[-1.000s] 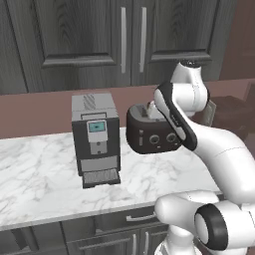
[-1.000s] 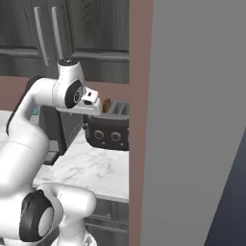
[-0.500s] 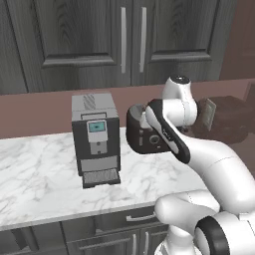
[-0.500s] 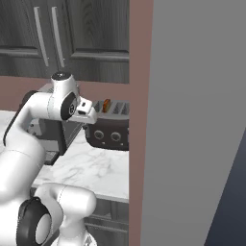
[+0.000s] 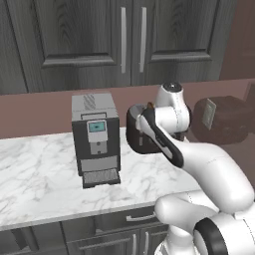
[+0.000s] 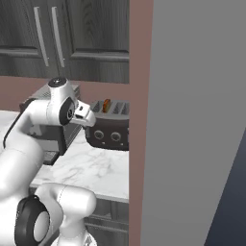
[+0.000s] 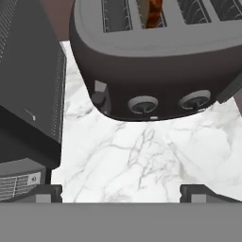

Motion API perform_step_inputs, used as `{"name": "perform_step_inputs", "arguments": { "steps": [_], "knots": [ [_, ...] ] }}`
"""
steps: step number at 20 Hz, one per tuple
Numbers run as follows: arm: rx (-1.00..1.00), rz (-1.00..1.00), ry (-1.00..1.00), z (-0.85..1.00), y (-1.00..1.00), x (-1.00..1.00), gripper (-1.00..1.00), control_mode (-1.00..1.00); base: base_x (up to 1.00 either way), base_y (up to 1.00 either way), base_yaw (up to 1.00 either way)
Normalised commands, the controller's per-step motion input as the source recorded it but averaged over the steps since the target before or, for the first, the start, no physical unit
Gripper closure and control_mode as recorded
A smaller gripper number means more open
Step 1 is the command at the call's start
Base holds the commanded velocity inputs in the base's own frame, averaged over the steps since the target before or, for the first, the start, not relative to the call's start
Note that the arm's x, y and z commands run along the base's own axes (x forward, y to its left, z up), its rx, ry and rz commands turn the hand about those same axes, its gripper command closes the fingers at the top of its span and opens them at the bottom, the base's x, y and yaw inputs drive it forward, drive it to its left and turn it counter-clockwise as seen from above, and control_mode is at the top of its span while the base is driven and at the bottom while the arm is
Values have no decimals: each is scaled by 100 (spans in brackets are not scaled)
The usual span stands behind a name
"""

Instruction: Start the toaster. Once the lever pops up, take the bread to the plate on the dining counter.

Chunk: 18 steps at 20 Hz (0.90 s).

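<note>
**Observer:** Where do things stand?

**Me:** My pincer (image 7: 120,191) hangs above the marble tabletop (image 7: 142,160) with its tips wide apart and nothing between them. The toaster (image 7: 156,61) sits just ahead of it, beside the grey coffee machine (image 5: 94,137). The bread (image 7: 152,12) is down in one of the top slots, only its upper edge peeking out. I judge the toaster is not yet started.

**Observer:** And the lever?

**Me:** There is a small dark tab (image 7: 98,94) low on the toaster's left end, next to the two round knobs (image 7: 142,105). I take that for the lever, though I cannot be certain.

**Observer:** What could go wrong?

**Me:** The gap between that end and the coffee machine is narrow. With the tips spread this wide, one could catch the machine's side as I go in. If I press off-centre, a tip could slide off the tab and shove the toaster along the marble instead of latching it. Mistaking a knob for the lever would start nothing.
</note>
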Motion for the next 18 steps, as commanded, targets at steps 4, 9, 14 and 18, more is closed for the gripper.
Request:
{"name": "perform_step_inputs", "arguments": {
  "steps": [4,9,14,18],
  "knots": [
    [0,-1,0,-14,0,20,-100,-100,0,0,0],
    [0,-1,-4,-18,0,6,-100,-100,0,0,0],
    [0,-1,-4,-17,0,9,-100,-100,0,0,0],
    [-2,-2,-6,-8,0,9,-100,-100,0,0,0]
  ]
}}
